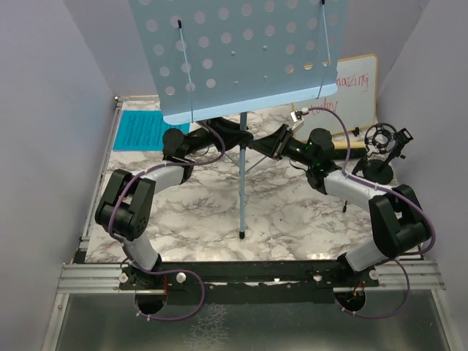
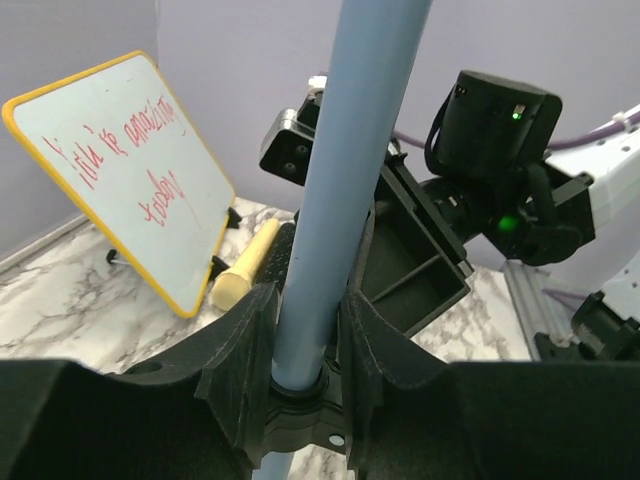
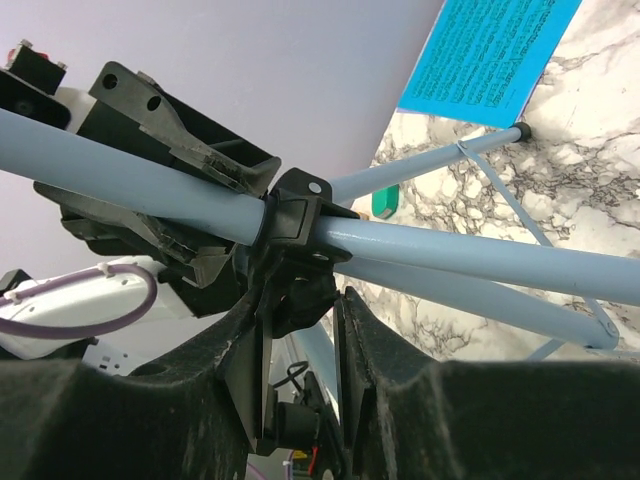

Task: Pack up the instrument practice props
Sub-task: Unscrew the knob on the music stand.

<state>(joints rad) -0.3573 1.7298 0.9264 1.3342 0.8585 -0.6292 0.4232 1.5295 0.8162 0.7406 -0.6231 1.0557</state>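
The rack [image 1: 241, 58] is standing upright at the middle of the desk [image 1: 292, 219], its perforated tray towering over both arms and its legs [image 1: 241, 197] spreading out over the marble. Its pole [image 2: 310, 300] is running vertically, and that axis is what the next move is likely turning on: folding the stand probably means sliding the black hub [image 3: 295, 215] along the pole while the pole is being held steady.

Both arms are reaching in low and level, elbows bent outward, meeting nose to nose across the pole, so neither is nearer than the other. The left pincer [image 2: 300, 345] is coming from the left and is closing narrowly on the pole just above a black collar, both pads appearing to press its sides. The right pincer [image 3: 298, 330] is coming from the right and is straddling the clamp under the hub, where the legs branch off. The clamp is filling the gap between its jaws, but black against black I cannot tell whether they are gripping.

The cyan sheet [image 1: 150, 130] is lying flat at the far left, and a cream mic [image 2: 245, 275] is lying by the whiteboard [image 2: 130, 170].
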